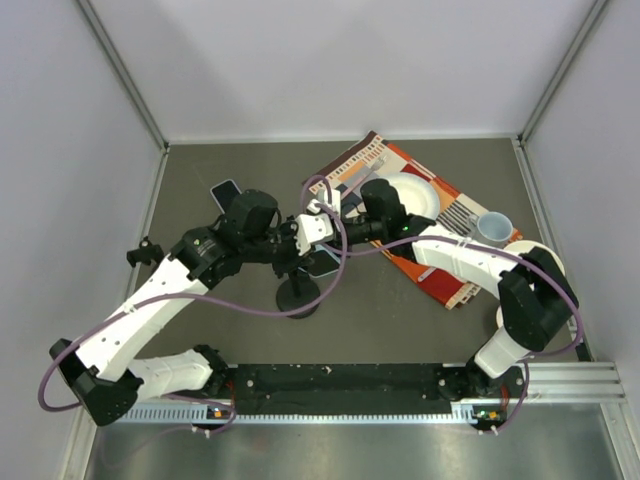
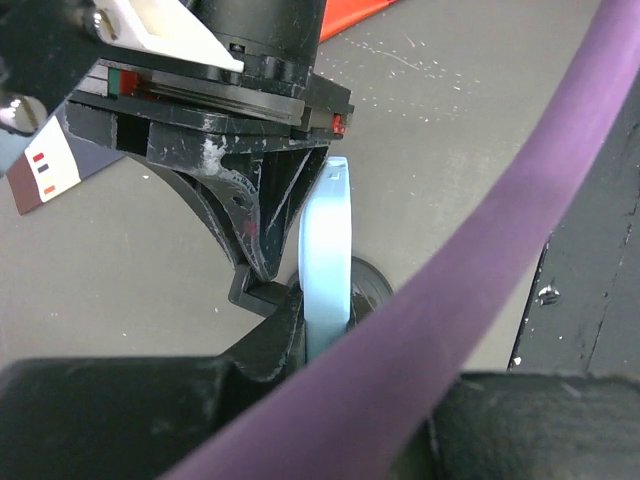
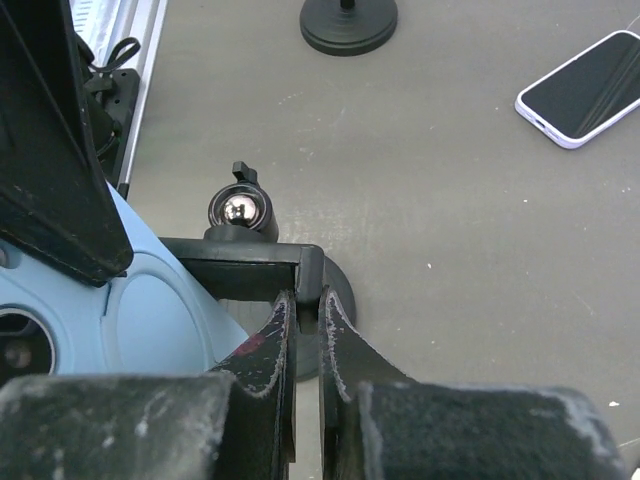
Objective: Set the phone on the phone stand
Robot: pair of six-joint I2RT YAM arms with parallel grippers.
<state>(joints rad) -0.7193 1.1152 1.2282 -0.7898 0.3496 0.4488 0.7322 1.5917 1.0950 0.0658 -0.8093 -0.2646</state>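
Note:
The light blue phone (image 1: 325, 262) is held in the air over mid-table; it shows edge-on in the left wrist view (image 2: 326, 250) and back-on in the right wrist view (image 3: 140, 320). My left gripper (image 1: 303, 240) (image 2: 325, 335) is shut on the phone, its right finger hidden by a purple cable. The black phone stand has a round base (image 1: 298, 297) (image 3: 335, 300) and a clamp bracket (image 3: 250, 268) beside the phone. My right gripper (image 1: 336, 232) (image 3: 308, 300) is shut on the bracket's end.
A second phone with a dark screen (image 1: 225, 190) (image 3: 583, 88) lies at the back left. Another small stand (image 1: 143, 250) (image 3: 348, 22) is at the left. A striped mat (image 1: 445, 285) with a white plate (image 1: 415, 195) and a blue cup (image 1: 495, 228) lies right. The purple cable (image 2: 480, 250) crosses the left wrist view.

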